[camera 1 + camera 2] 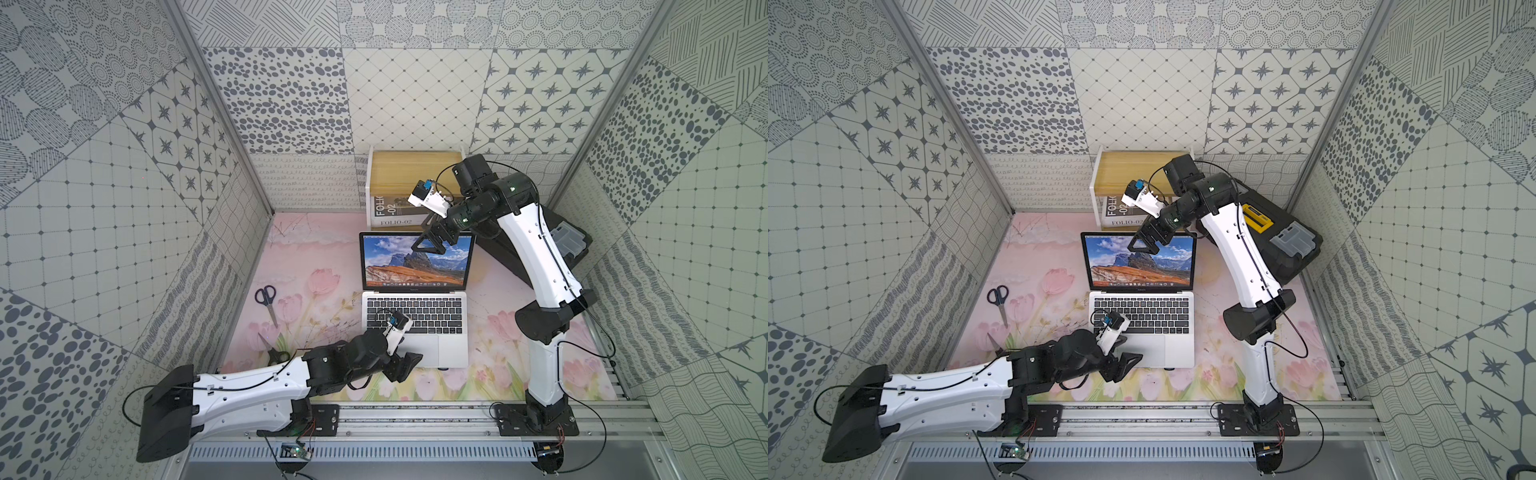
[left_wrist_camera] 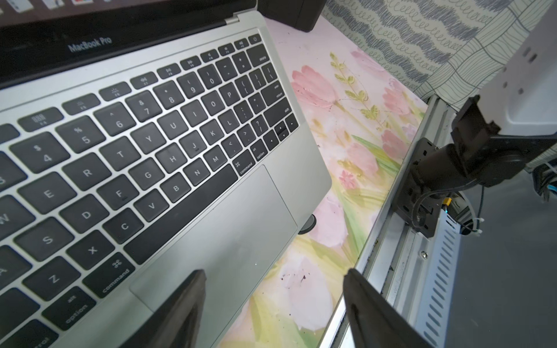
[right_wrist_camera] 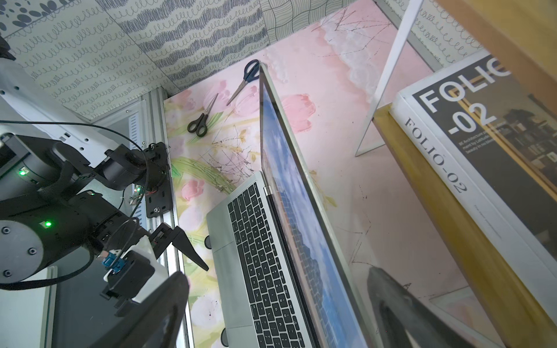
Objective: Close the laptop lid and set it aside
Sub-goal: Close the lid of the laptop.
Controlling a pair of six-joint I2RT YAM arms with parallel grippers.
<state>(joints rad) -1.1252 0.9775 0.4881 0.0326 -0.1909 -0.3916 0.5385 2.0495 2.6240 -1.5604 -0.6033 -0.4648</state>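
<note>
The silver laptop (image 1: 432, 316) sits open in the middle of the floral mat in both top views, keys (image 2: 150, 156) facing up. Its lid (image 1: 415, 266) stands upright, showing mountain wallpaper (image 1: 1138, 264). My left gripper (image 1: 409, 363) is at the laptop's front edge. It is open, one finger (image 2: 187, 304) over the palm rest and the other off the front edge (image 2: 370, 307). My right gripper (image 1: 434, 243) hangs open above the lid's top edge (image 3: 301, 168). Its fingers hover over the lid without touching it.
Two pairs of scissors (image 1: 266, 297) (image 1: 276, 353) lie left of the laptop. Behind it stands a wooden rack (image 1: 415, 166) holding a FOLIO-02 book (image 3: 470, 144). A black toolbox (image 1: 1283, 241) sits at the back right. An aluminium rail (image 1: 415, 415) runs along the front.
</note>
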